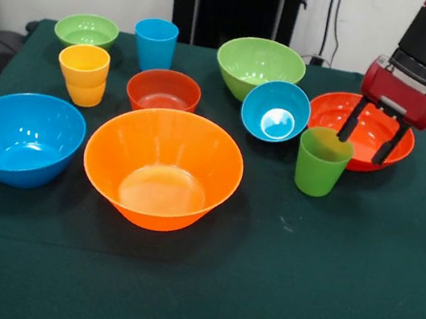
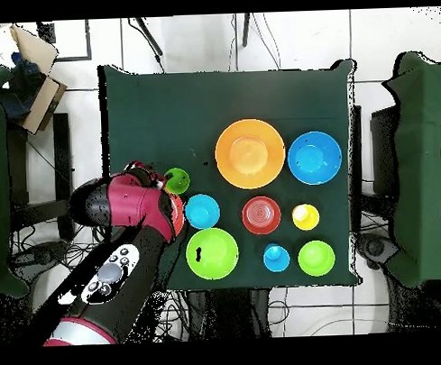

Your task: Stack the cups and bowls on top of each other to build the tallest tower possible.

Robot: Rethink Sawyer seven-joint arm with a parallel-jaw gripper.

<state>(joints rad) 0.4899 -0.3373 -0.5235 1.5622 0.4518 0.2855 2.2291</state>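
Ten vessels sit unstacked on the green table [image 1: 351,314], no tower built. Largest is the big orange bowl [image 1: 162,167], front and centre, with the big blue bowl [image 1: 21,135] just beside it. Behind stand the large green bowl [image 1: 259,67] and a wide red-orange bowl [image 1: 365,128] — partly hidden by the gripper [image 1: 371,141], whose fingers hang spread apart, holding nothing. Smaller: a tilted blue bowl [image 1: 275,110], red bowl [image 1: 164,91], small green bowl [image 1: 86,30]. Then the cups — green cup [image 1: 322,161], blue cup [image 1: 155,43], yellow-orange cup [image 1: 83,74].
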